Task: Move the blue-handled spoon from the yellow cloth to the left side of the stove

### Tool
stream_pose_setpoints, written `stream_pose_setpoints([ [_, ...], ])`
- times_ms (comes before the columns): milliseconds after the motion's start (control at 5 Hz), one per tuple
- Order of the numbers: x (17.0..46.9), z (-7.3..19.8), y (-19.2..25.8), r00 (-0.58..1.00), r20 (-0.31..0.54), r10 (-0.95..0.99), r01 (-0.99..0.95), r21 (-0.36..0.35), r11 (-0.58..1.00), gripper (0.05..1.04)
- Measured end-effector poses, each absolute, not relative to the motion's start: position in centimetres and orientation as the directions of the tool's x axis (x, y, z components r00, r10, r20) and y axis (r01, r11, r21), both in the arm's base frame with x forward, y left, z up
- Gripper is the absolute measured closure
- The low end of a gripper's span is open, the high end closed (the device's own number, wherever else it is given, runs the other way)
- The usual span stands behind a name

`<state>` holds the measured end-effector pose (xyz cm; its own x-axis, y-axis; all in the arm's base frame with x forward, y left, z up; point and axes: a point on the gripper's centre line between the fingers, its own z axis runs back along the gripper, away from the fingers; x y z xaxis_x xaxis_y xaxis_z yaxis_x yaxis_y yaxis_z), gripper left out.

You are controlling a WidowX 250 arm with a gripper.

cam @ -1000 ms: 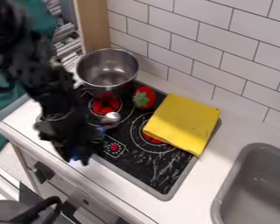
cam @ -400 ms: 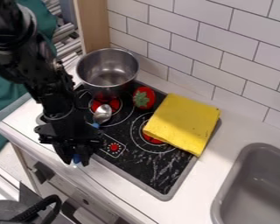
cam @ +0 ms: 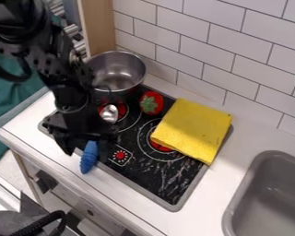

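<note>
On the counter (cam: 255, 133), the black stovetop (cam: 165, 177) bears a folded yellow cloth (cam: 193, 129) at right, a metal pot (cam: 126, 79) at its far left and a toy strawberry (cam: 151, 103) between them. The metal spoon (cam: 109, 114) is at the left, its blue handle (cam: 88, 161) towards the near edge. Good handling probably calls for a centred, firm hold on that handle and a bowl clear of the pot. The claw (cam: 86, 152) is at the handle; whether it is open or gripping, I cannot tell.
</note>
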<state>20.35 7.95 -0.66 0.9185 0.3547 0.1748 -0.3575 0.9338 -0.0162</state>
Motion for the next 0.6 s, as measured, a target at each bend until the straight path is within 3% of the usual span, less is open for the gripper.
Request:
stream_pose_setpoints([
  [200, 21.7, 1.5, 6.3, 0.932, 0.249, 0.264, -0.275, 0.008, 0.961, 0.077],
  [600, 25.1, 2.8, 3.0, 0.952, 0.276, 0.132, -0.142, 0.019, 0.990, 0.082],
])
